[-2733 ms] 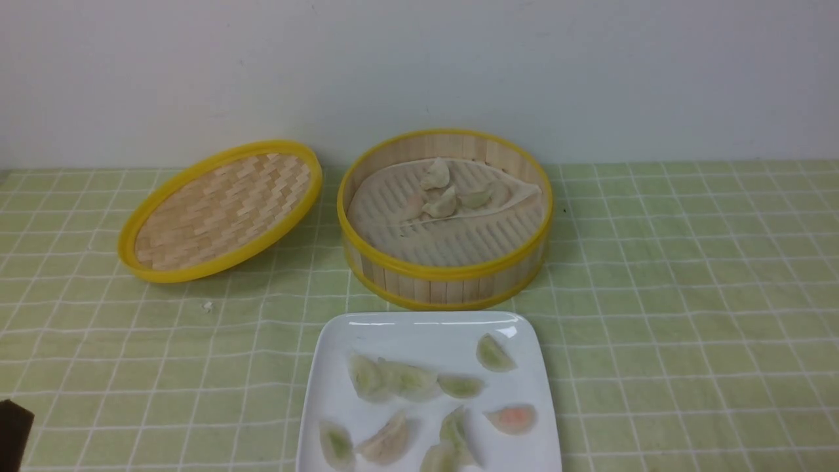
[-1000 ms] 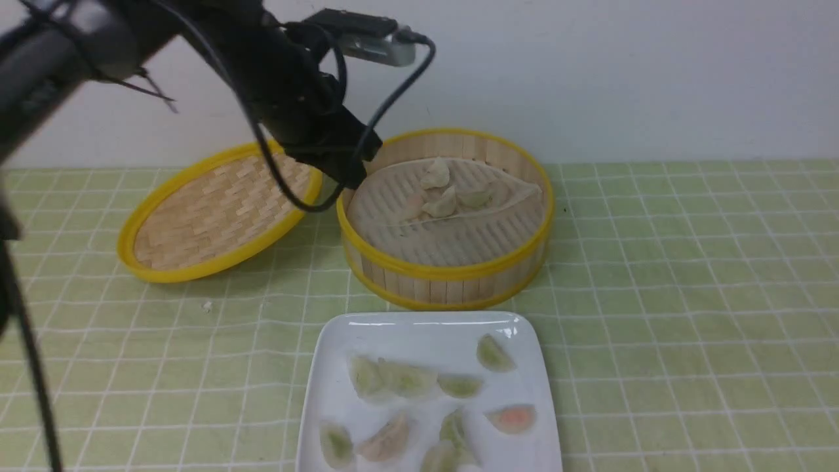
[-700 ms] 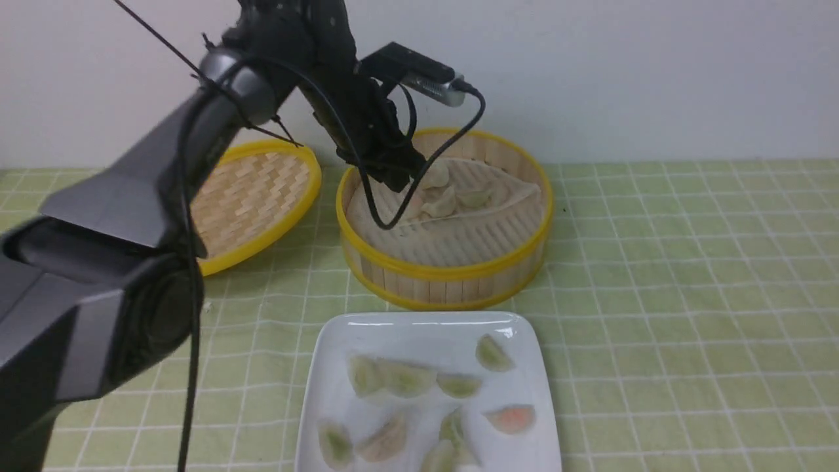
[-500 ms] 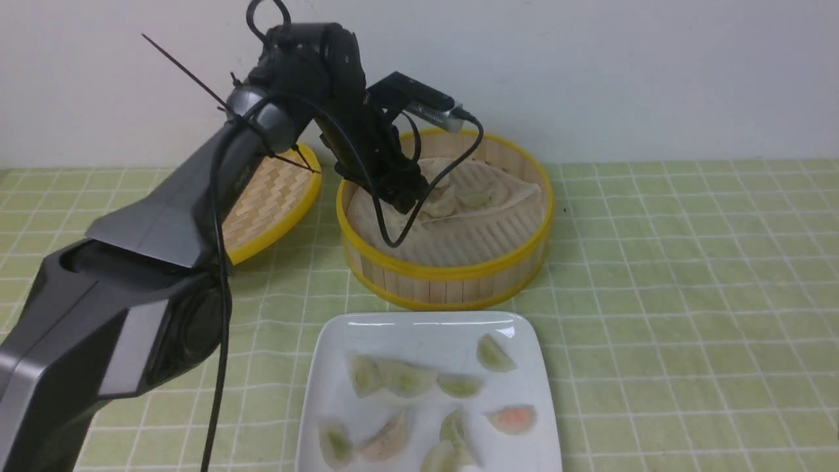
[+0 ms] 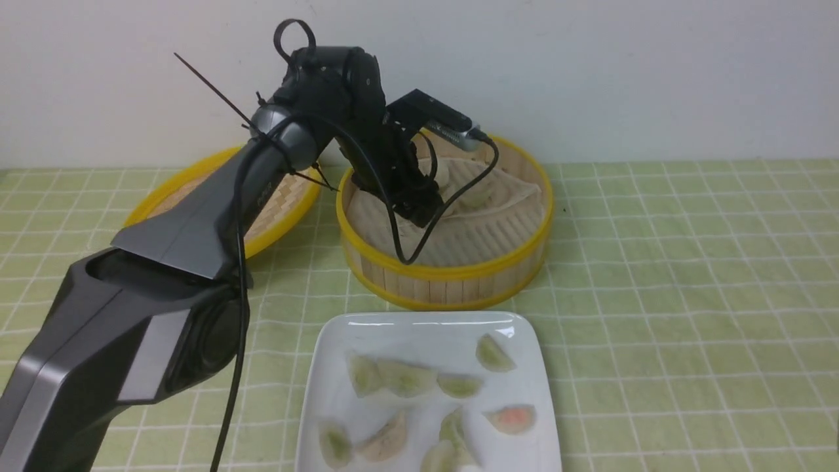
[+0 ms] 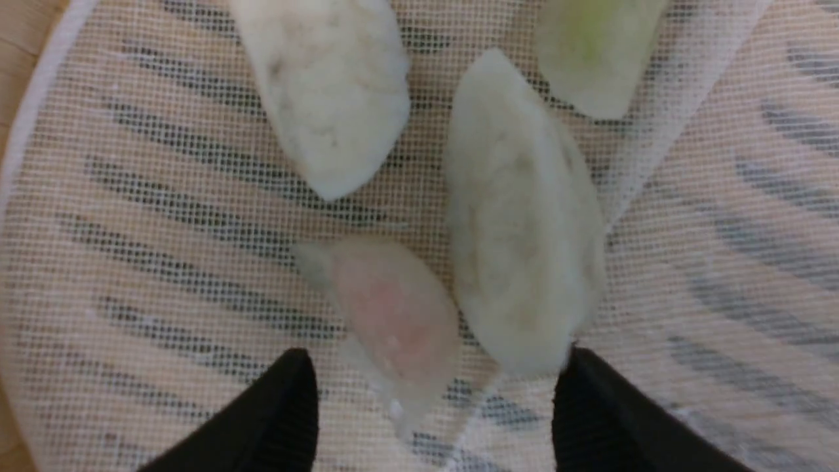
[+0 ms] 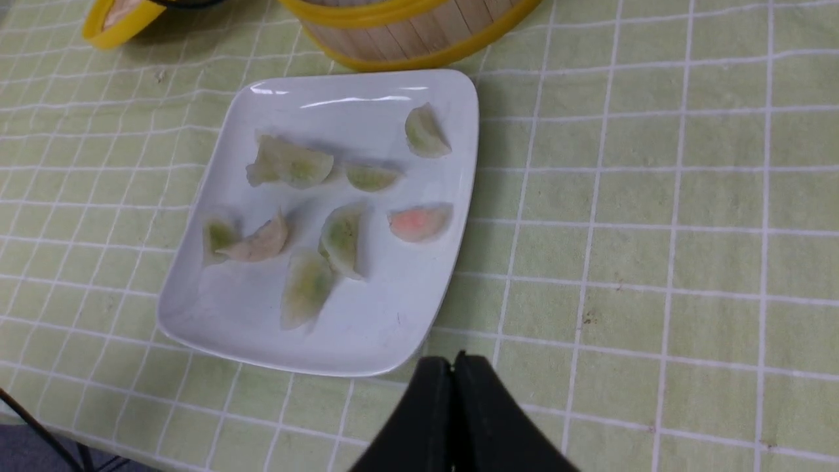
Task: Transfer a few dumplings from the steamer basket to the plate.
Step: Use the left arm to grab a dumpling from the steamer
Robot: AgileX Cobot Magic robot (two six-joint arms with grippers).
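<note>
Here, a green, white-checked cloth (image 5: 655, 295) covers the bench before a plain pale wall (image 5: 623, 78); the round yellow-rimmed bamboo steamer basket (image 5: 446, 270), holding translucent whitish dumplings (image 6: 524, 216), sits beyond the square white plate (image 5: 426, 331). Left jaws (image 6: 436, 400) gape; right jaws (image 7: 455, 360) are closed.

Robot work station, type of room not determinable: a bench (image 5: 655, 295) under a green checked cloth stands against a plain pale wall (image 5: 623, 78); a cabled robot arm (image 5: 177, 242) reaches over kitchen-type ware.

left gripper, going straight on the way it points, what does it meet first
Probably the pink dumpling, which shows between its open fingertips; how far below is unclear.
</note>
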